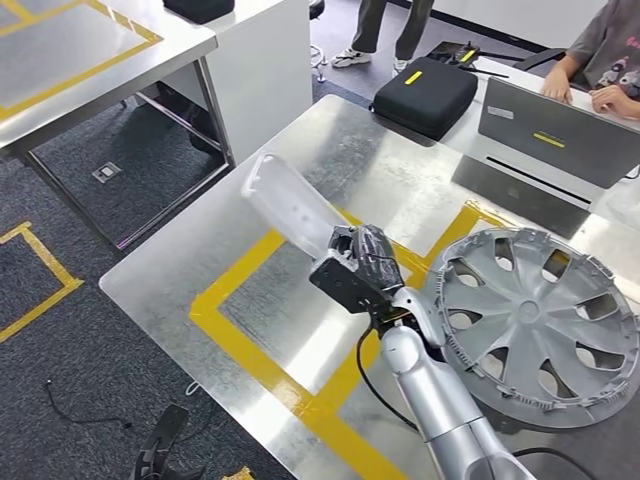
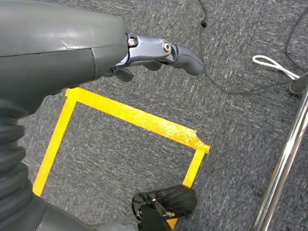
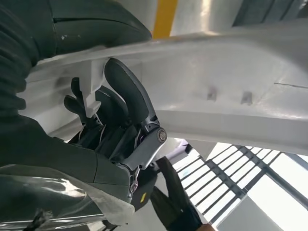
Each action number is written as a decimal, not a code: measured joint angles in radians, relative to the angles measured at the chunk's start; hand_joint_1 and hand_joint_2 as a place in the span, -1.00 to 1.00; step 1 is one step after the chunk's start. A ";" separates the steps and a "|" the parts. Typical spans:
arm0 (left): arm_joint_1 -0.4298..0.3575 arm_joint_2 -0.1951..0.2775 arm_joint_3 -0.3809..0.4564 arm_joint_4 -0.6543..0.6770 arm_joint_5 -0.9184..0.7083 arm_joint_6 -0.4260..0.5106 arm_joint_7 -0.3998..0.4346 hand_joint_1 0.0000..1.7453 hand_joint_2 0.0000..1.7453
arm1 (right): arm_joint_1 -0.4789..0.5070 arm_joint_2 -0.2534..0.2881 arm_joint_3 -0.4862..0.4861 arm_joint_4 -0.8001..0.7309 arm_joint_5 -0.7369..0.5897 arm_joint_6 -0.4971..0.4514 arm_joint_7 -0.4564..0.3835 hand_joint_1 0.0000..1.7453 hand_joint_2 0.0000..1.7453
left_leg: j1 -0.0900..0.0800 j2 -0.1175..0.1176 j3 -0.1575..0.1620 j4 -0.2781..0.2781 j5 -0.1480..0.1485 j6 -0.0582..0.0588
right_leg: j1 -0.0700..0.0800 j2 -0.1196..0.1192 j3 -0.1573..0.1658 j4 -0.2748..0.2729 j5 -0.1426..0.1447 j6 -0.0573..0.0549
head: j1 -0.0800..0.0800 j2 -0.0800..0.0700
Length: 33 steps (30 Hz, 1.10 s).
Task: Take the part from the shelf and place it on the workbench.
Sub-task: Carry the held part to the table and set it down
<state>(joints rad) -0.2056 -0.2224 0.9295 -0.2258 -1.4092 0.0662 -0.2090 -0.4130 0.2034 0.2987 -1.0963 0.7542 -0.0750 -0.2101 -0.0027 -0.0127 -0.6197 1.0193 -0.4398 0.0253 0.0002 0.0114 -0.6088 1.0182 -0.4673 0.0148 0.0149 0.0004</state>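
**Right hand holding the part over the workbench**

In the head view the right hand (image 1: 367,268) sat near the centre of the frame, its fingers wrapped around one end of the part (image 1: 290,208), a long pale translucent plastic piece. The part extended from the hand toward the upper left of the frame, tilted, above the metal workbench (image 1: 181,270) and across its yellow tape lines (image 1: 256,360). In the right wrist view the dark fingers (image 3: 125,89) curled about the part's white ribbed underside (image 3: 225,82), the part crossing the upper half of that frame. A silver wheel cover (image 1: 540,320) lay flat on the workbench at the right of the head view, just beside the right forearm. The left hand (image 2: 160,50) hung over grey carpet (image 2: 236,125) marked with yellow tape, fingers curled inward and holding nothing.
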 joint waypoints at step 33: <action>0.003 -0.001 -0.049 0.000 0.025 -0.023 -0.003 -1.00 -1.00 | -0.107 -0.018 -0.099 0.359 0.278 -0.095 0.133 -1.00 -1.00 | -0.002 0.000 -0.001 0.001 0.003 -0.009 | -0.004 -0.002 0.000 0.001 0.004 -0.002 | 0.000 0.000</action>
<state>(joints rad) -0.2029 -0.2230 0.8801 -0.2258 -1.3842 0.0433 -0.2122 -0.5203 0.1858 0.1993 -0.7378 1.0323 -0.1698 -0.0768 -0.0052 -0.0128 -0.6208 1.0199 -0.4367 0.0162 -0.0033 0.0098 -0.6086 1.0188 -0.4634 0.0124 0.0152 0.0004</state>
